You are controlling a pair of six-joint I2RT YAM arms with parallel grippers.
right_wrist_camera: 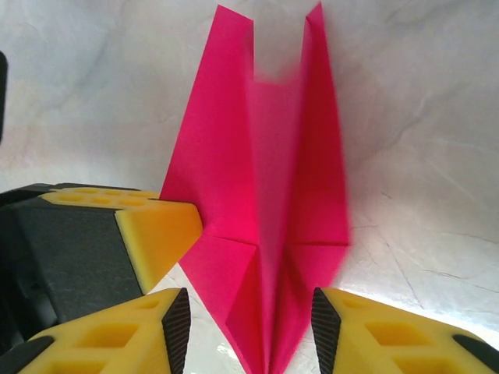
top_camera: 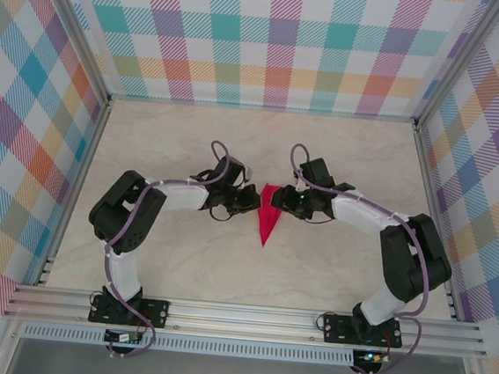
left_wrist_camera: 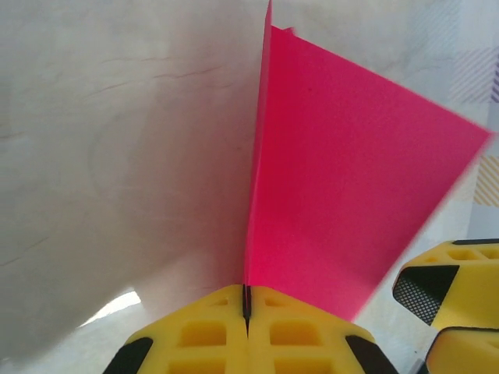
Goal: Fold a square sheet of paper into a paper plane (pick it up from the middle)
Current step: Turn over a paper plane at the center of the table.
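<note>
L gripper [left_wrist_camera: 246, 302] clamps paper plane [left_wrist_camera: 343, 179] by its fold, steadying it. R gripper [right_wrist_camera: 249, 331], part open & empty, straddles plane, prob. for creasing.

The paper plane [top_camera: 269, 212] is a slim magenta-pink dart, creased along a centre ridge with both wings partly spread. It sits mid-table [top_camera: 349, 161], nose pointing toward the near edge.

The paper plane [right_wrist_camera: 265, 234] is matte paper, the table [top_camera: 180, 260] smooth, faintly veined.
</note>
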